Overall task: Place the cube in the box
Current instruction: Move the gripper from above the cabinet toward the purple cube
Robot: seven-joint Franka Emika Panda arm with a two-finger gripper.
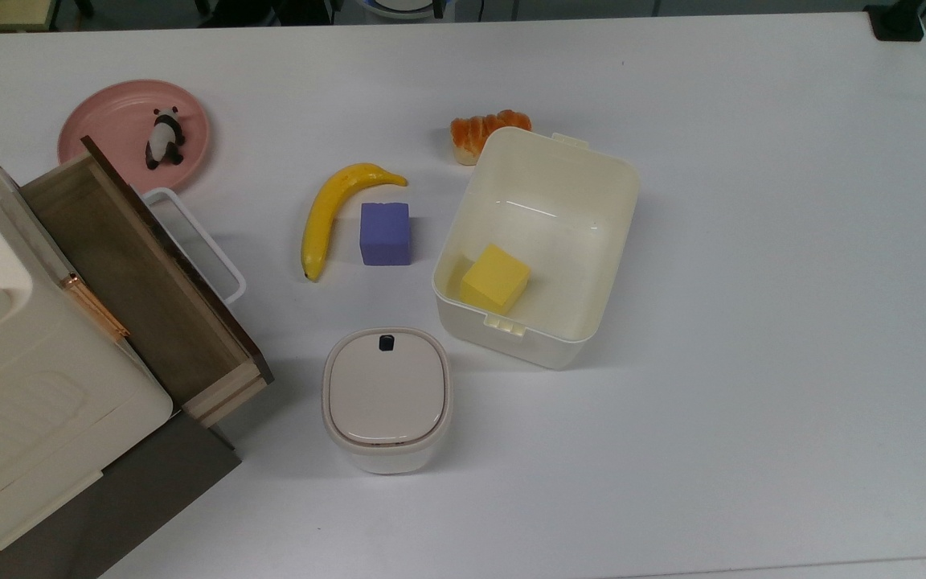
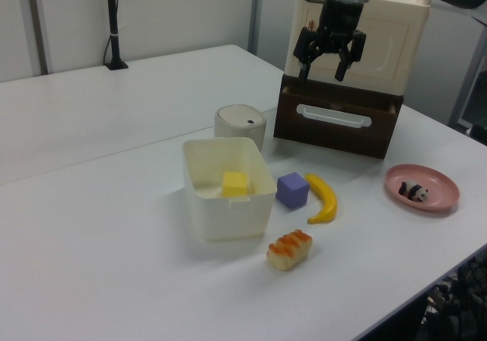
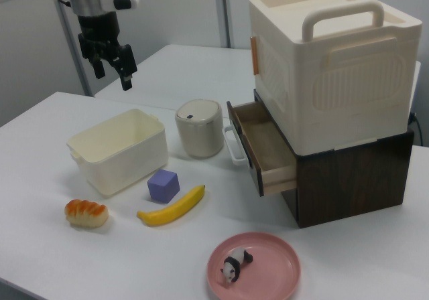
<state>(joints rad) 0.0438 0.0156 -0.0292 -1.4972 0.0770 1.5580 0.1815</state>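
Observation:
The purple-blue cube [image 1: 385, 233] [image 2: 292, 189] [image 3: 163, 185] rests on the white table between a banana and the box. The box [image 1: 620, 233] [image 2: 228, 213] [image 3: 120, 154] is an open cream tub with a yellow cube [image 1: 495, 278] [image 2: 235, 183] inside it. My gripper [image 2: 321, 73] [image 3: 112, 78] hangs high in the air, open and holding nothing. In the left view it is over the drawer, well behind the cube. In the right view it is up at the far left, above and behind the box.
A banana [image 1: 333, 211] lies beside the cube, and a bread roll [image 1: 479, 133] sits in front of the box. A lidded cream bin [image 1: 387, 398], an open wooden drawer [image 1: 137, 277] under a cream case, and a pink plate [image 1: 113, 121] holding a panda figure stand nearby.

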